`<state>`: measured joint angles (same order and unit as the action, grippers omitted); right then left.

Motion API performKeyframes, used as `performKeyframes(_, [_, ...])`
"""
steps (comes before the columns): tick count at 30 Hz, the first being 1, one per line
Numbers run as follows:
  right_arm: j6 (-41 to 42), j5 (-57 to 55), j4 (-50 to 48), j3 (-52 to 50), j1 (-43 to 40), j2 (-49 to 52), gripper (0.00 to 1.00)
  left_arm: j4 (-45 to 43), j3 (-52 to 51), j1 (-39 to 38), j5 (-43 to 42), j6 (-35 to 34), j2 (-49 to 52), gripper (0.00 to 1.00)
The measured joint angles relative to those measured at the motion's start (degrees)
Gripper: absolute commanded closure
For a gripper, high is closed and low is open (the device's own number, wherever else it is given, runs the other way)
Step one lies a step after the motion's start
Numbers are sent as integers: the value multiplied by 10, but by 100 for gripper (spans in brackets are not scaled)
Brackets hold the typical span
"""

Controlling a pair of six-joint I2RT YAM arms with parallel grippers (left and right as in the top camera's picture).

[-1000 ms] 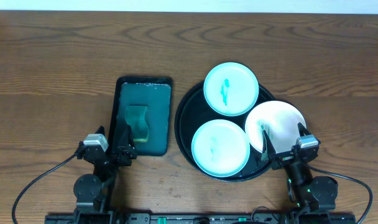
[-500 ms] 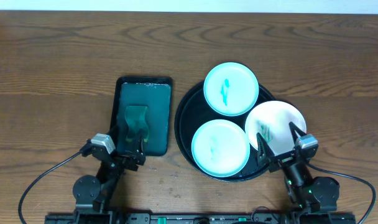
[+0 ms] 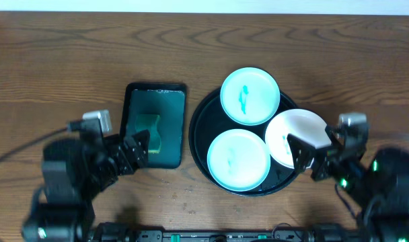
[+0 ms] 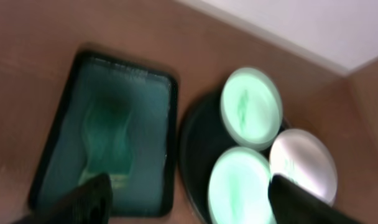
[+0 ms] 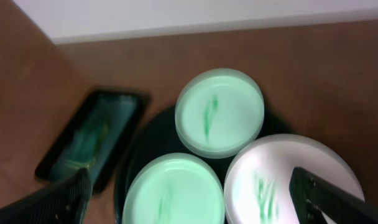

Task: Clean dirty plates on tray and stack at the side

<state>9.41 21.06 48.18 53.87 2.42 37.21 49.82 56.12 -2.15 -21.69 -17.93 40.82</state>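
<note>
One round black tray point(image 3: 203, 117) carries a back plate point(image 3: 250, 95), a near plate point(image 3: 239, 159) and a right plate point(image 3: 302, 128), three in all. The back and right ones overhang its rim and show green smears. Beside it on the table point(image 3: 56, 60), one rectangular green tray point(image 3: 157, 101) holds one sponge point(image 3: 149, 130). The left gripper point(image 3: 132, 144) hangs over that tray's near edge and the right gripper point(image 3: 315, 149) over the right plate. Both have their fingers spread, grasping nothing.

Brown wood-grain table point(image 3: 63, 54), matte finish. Plain white wall point(image 5: 176, 15) runs along its far edge. Lighting even and soft.
</note>
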Motion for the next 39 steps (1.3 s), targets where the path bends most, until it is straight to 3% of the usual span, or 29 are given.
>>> performKeyframes(5, [0,15,33,70,0,120,1,114,102,0,0,15,128,19])
performKeyframes(6, [0,27,33,71,0,136,1,122,105,0,0,15,144,6])
performKeyframes(7, [0,38,36,71,0,151,1,130,105,0,0,20,160,0])
performKeyframes(13, [3,69,76,70,1,222,1,191,106,0,-4,19,233,2])
performKeyframes(18, [20,49,73,18,37,272,20,195,106,0,-5,20,271,5])
performKeyframes(22, [54,-4,25,-72,75,295,44,194,106,0,-4,38,275,5])
performKeyframes(32, [119,-81,-86,-170,141,349,49,165,106,0,30,49,203,5])
performKeyframes(39, [167,-101,-144,-170,170,424,81,164,106,0,38,49,202,5])
